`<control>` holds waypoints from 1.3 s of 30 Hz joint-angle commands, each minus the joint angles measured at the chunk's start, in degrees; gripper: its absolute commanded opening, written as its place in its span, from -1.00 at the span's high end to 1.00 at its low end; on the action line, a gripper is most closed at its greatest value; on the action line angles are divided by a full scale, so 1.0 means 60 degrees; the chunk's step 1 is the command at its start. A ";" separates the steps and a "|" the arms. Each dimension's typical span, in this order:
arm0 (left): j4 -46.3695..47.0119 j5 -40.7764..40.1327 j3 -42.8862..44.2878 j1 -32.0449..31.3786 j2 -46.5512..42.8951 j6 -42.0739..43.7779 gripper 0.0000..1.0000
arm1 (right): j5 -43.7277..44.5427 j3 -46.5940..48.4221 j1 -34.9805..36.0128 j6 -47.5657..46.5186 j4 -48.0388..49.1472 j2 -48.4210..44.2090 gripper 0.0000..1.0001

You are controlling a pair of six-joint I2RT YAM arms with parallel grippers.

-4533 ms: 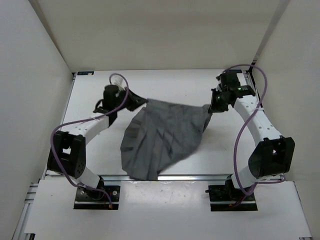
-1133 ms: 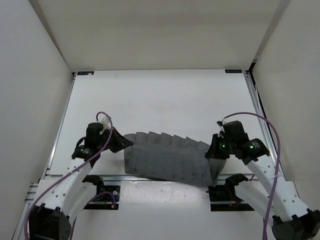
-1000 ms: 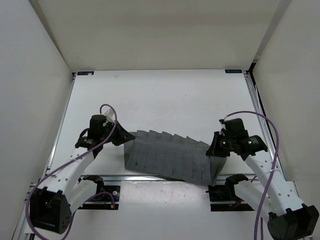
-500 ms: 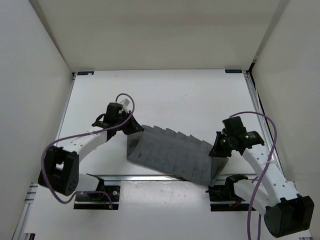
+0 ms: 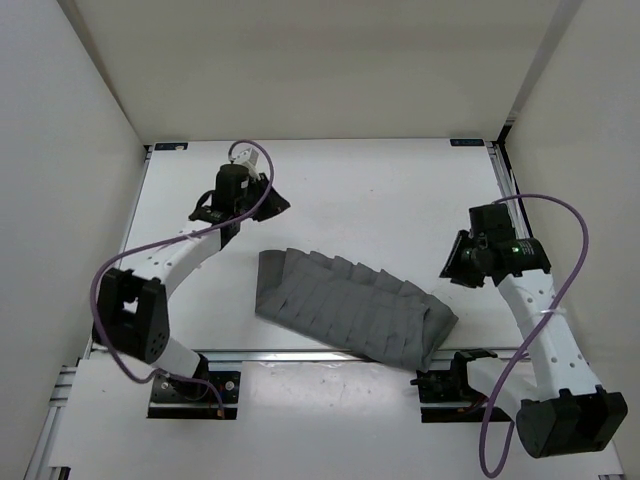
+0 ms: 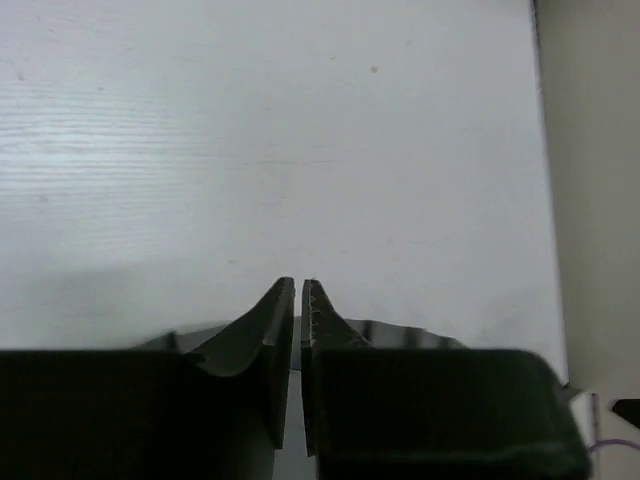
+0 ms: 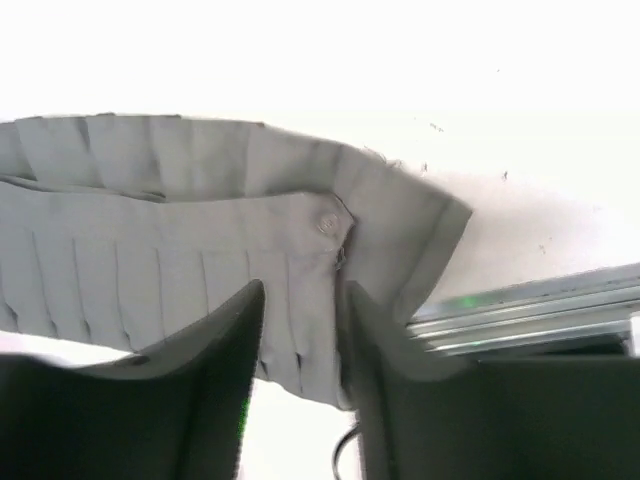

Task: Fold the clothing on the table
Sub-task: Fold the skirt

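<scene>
Trouble on the left first: the left gripper hangs over bare table a short way behind the cloth's left end. In its wrist view the fingers stand almost together, only a slit between them and nothing in it. If it comes to the fabric like that, I reckon it shoves the edge along instead of pinching it.

Centre now. The clothing lies as a long pleated band across the near half of the table, held by neither arm. It sits skewed, with its left end farther back and its right end nearer. A second fold taken off that slant would likely come out crooked, and the loose pleats could fan open as the layer lifts.

Over to the right, where I see the bigger risk. The right gripper hovers well above the table, behind the band's right end, jaws apart and empty, near the small button. A careless drop could snag only the top layer and peel the fold open. That end also lies close by the near rail, so any pull toward the robot might drag the cloth off the table.
</scene>
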 commanded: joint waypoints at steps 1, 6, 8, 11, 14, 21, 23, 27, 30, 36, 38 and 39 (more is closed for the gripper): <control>-0.0430 0.0476 -0.0218 -0.0255 -0.1127 0.0189 0.71 | -0.0172 0.0119 -0.0195 -0.0024 -0.1084 -0.0079 0.49; -0.1981 0.0257 -0.1360 -0.1632 -0.1599 0.0759 1.00 | -0.0568 -0.0832 0.0624 0.0723 -0.1467 -0.0052 1.00; -0.2363 0.0082 -0.1712 -0.1927 -0.1379 0.1096 1.00 | -0.1211 -0.1242 0.0757 0.0768 -0.1308 0.0197 1.00; -0.2877 -0.0400 -0.1729 -0.2264 -0.0445 0.1536 1.00 | -0.1710 -0.1901 0.1079 0.0914 -0.0898 0.0900 1.00; -0.3258 -0.0942 -0.1438 -0.2265 0.0246 0.1975 1.00 | -0.1931 -0.2210 0.1270 0.1003 -0.0240 0.1706 0.98; -0.3844 -0.1485 -0.1068 -0.1958 0.1376 0.2416 1.00 | -0.2240 -0.1512 0.1079 0.0549 0.1372 0.4500 1.00; -0.3655 -0.1369 -0.1273 -0.1665 0.1347 0.2388 1.00 | -0.2283 -0.0881 0.1138 0.0301 0.1534 0.5743 1.00; -0.3566 -0.1178 -0.1290 -0.1298 0.1404 0.2387 1.00 | -0.2063 0.1037 0.1182 -0.0212 0.1463 0.7403 1.00; -0.3713 -0.1266 -0.1012 -0.1224 0.1492 0.2460 1.00 | -0.1815 0.2634 0.1051 -0.0491 0.1405 0.8619 1.00; -0.3815 -0.1281 -0.0441 -0.0903 0.1712 0.2446 1.00 | -0.0805 0.6044 0.0888 -0.0930 0.0951 0.9647 1.00; -0.3698 -0.1354 -0.0119 -0.0698 0.1844 0.2446 1.00 | -0.0206 0.6414 0.0991 -0.1090 0.0658 0.9327 0.91; -0.3640 -0.1340 -0.0030 -0.0552 0.1844 0.2446 1.00 | -0.0058 0.6446 0.1108 -0.1150 0.0599 0.8962 0.71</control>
